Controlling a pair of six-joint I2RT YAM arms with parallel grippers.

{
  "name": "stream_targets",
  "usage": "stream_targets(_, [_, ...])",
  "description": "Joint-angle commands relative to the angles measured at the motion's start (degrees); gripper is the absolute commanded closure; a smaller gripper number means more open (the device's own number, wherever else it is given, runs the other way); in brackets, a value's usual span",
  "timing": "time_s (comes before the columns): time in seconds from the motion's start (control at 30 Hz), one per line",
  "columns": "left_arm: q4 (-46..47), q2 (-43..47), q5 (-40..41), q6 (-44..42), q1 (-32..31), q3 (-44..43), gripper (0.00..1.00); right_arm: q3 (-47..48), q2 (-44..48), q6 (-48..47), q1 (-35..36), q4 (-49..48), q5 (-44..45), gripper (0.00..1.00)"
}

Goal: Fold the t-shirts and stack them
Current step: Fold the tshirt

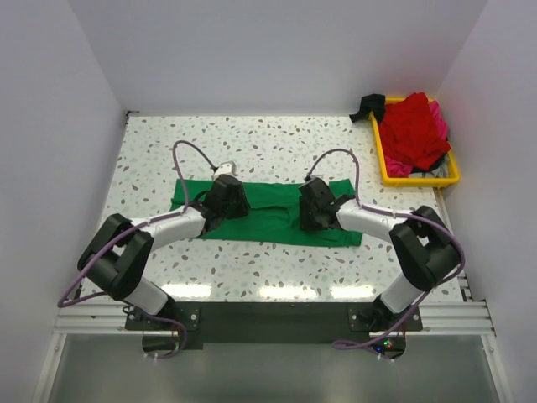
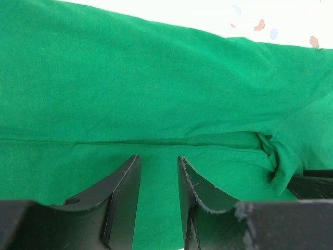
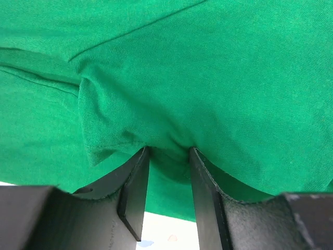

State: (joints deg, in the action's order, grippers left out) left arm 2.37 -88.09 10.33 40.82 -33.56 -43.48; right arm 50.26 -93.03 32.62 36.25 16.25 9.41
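White-walled booth, speckled table [image 1: 277,143] underneath. Spread as a long band across the middle, toward the near edge: green t-shirt [image 1: 268,214], apparently folded lengthwise already, not yet squared into a packet. Heaped unfolded in yellow tray [image 1: 419,180] at the far right corner: red t-shirt [image 1: 415,130] and pink t-shirt [image 1: 440,117], with black cloth [image 1: 367,105] spilling over the rim. No stack anywhere. Judged early, then: one shirt partway, the rest untouched.

Seen only from above: both arms down on the band, left gripper [image 1: 225,195] on its left part, right gripper [image 1: 312,206] on its right part. Seen only from the left wrist: fingers [image 2: 125,187] apart, bare cloth between them, a fold line just beyond the tips. Seen only from the right wrist: cloth puckered between tips standing partly apart; clamped or merely pressing, impossible to tell.
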Motion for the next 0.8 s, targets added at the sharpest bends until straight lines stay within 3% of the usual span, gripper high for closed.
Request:
stream_targets(0.0, [2.2,1.2,0.5,-1.3,-0.5,0.4,0.61,-1.9,0.8,0.9,0.0,-0.9,-0.2,0.60])
stream_targets(0.27, [1.2,2.5,0.5,-2.3,-0.5,0.2,0.61,-0.3,11.7,0.8,-0.1,4.8,2.6,0.56])
stream_targets(0.37, [1.5,2.1,0.8,-2.1,-1.0,1.3,0.66,0.0,12.4,1.0,-1.3,5.0,3.7,0.56])
stream_targets(0.5, [2.9,0.7,1.4,-1.4,-2.2,3.2,0.68,-0.2,10.0,1.2,-6.2,2.7,-0.3,0.56])
stream_targets(0.77, [2.9,-1.1,3.2,-1.0,-4.3,5.2,0.73,2.4,0.6,1.3,-8.7,-0.6,1.7,0.57])
